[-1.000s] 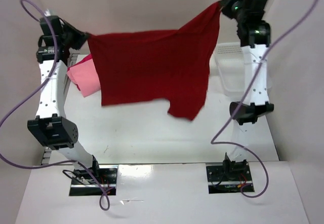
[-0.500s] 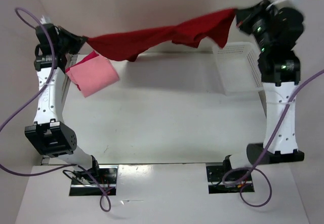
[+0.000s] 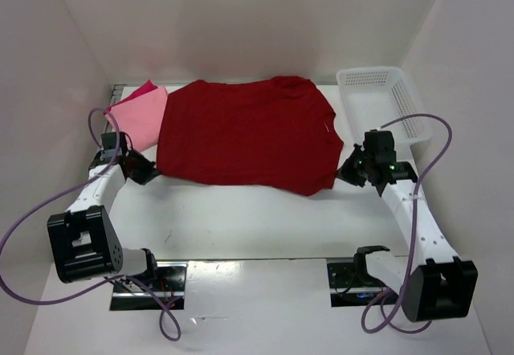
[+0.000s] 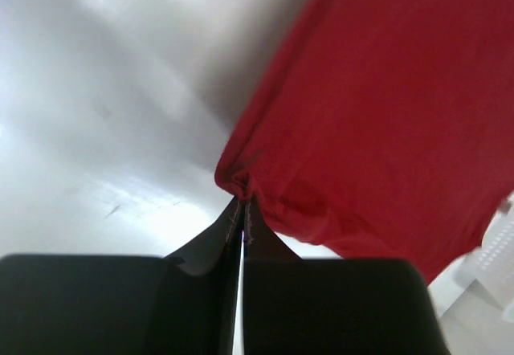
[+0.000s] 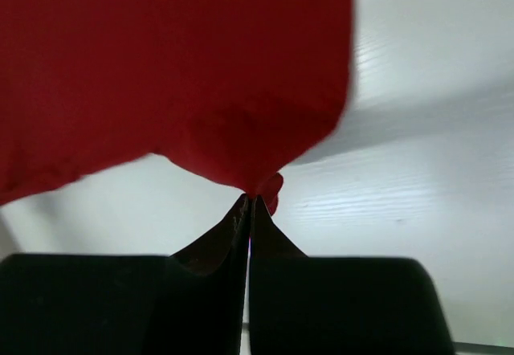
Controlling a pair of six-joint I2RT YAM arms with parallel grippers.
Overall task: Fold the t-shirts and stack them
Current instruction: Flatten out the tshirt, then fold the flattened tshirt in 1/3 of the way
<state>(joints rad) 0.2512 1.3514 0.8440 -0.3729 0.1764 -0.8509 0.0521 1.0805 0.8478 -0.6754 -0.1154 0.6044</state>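
Both the left gripper (image 3: 152, 172) and right gripper (image 3: 344, 174) pinch near corners of the dark red t-shirt (image 3: 249, 134), its near edge still held above the white table (image 3: 241, 214) between a far-left salmon pink t-shirt (image 3: 141, 125) and the far-right corner's basket (image 3: 384, 79).

I can pass freely over the bare near half of the desk (image 3: 241, 222). Farther back the red shirt (image 3: 249, 134) covers the middle, the pink shirts (image 3: 138, 120) fill the left corner, the basket (image 3: 384, 102) the right; walls (image 3: 241, 26) close three sides.
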